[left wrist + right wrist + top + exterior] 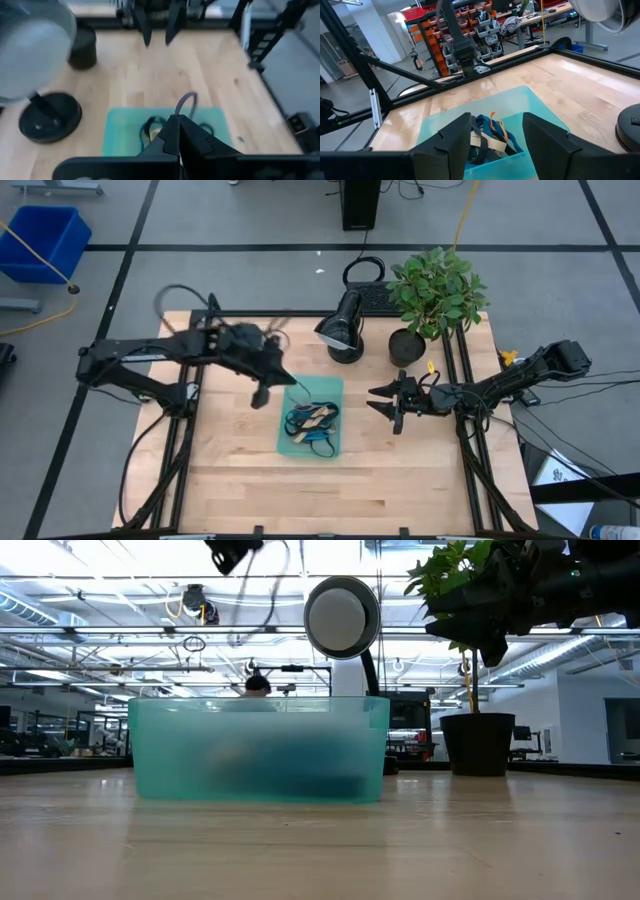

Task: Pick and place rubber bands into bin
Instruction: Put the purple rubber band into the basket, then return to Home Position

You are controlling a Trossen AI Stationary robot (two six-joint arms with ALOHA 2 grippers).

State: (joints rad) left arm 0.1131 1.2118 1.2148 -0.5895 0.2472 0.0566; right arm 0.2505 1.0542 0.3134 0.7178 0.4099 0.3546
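The teal bin [311, 418] is being seen near the middle of the wooden table [230, 480], and a tangle of rubber bands [312, 420], blue, black, tan and orange, is lying inside it. In the low view the bin's translucent wall [258, 748] is showing only a dark blur where the bands are piled.

The left gripper [262, 394] is being held above the table just beside the bin's left far corner. In the left wrist view its fingers [178, 140] are pressed together to a single point, and a thin greyish-blue rubber band [186, 101] is being pinched there, looping up from the tips over the bin [116, 131]. Whether the loop is hanging free or touching the pile below is hard to make out, since that view is blurred.

The right gripper [384, 400] is being held over the table to the right of the bin, apart from it, with its tips pointing toward the tray. In the right wrist view its fingers [458, 136] are spread wide with nothing between them, and the bin [530, 100] with its bands [487, 132] is being framed in the gap.

A desk lamp [342, 330] and a potted plant [434, 292] are standing at the table's far edge.
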